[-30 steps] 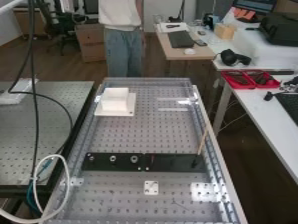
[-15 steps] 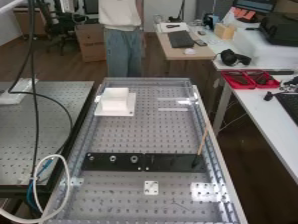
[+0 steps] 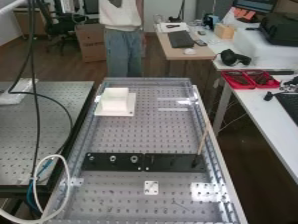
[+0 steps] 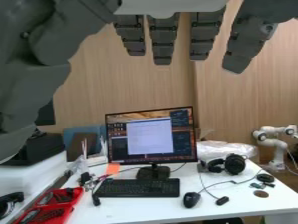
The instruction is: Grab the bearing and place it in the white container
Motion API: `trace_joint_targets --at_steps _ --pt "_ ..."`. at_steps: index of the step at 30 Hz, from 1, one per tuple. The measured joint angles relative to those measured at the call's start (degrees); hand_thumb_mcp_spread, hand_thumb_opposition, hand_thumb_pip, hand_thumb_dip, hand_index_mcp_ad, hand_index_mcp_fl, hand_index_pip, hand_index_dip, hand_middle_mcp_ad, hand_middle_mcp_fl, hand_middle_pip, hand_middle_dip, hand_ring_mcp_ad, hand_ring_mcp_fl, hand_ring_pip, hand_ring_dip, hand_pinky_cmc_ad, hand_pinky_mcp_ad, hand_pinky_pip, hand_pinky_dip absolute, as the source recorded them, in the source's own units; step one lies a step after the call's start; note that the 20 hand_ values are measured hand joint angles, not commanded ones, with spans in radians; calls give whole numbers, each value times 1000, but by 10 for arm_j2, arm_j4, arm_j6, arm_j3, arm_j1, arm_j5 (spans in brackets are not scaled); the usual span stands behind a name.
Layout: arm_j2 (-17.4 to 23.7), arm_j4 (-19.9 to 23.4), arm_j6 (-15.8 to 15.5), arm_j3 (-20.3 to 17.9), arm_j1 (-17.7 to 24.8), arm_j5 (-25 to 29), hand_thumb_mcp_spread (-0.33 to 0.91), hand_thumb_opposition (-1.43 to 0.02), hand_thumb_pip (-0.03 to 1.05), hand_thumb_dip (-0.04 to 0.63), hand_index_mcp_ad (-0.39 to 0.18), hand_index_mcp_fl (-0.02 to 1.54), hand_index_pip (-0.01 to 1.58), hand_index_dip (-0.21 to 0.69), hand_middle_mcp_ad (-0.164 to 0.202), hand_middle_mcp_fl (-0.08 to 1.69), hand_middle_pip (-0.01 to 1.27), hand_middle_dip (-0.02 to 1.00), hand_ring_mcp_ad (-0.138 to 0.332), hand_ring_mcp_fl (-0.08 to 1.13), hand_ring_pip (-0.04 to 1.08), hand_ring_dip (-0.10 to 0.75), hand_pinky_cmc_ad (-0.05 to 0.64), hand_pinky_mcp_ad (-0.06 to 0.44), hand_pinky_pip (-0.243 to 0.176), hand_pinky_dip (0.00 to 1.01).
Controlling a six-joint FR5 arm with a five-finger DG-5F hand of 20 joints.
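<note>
In the wrist view the hand (image 4: pixel 163 42) is open, its grey fingers straight and apart, with nothing held between them. Its large thumb side fills the left of that picture. Small metal ring-like parts, among them what looks like the bearing (image 3: pixel 134 159), sit in the left half of a black plate (image 3: pixel 169 162) across the perforated bench in the high view. Which ring is the bearing, I cannot tell for certain. The white container (image 3: pixel 115 98) stands on a white base near the bench's far left corner.
A thin stick (image 3: pixel 202 141) leans up from the black plate's right end. A small white plate (image 3: pixel 151 188) lies nearer. White cable loops (image 3: pixel 65 182) hang at left. The wrist view faces a monitor (image 4: pixel 151 136), keyboard (image 4: pixel 138 187) and red tray (image 4: pixel 50 207).
A small dark grey shape has appeared at the high view's top edge, in front of the standing person's shirt. The rings, black plate and white container have not moved.
</note>
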Motion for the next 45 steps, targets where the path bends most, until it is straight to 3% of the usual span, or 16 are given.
trace_joint_targets --at_steps 13,24,38,45 --pt "-2 10 -2 -7 0 5 223 -730 316 19 2 24 70 10 82 5 124 124 202 -2 87 52 424 309 -106 136" --pt "2 41 -2 -38 1 24 265 -744 379 49 0 24 79 45 82 5 120 124 202 -2 87 52 428 312 -106 143" --pt "5 110 18 -109 5 79 312 -787 480 159 -38 24 79 51 89 5 120 124 202 -2 80 52 428 312 -106 145" --pt "3 164 28 -159 15 132 319 -805 480 175 -40 56 98 75 94 5 120 124 204 -2 80 52 428 312 -105 147"
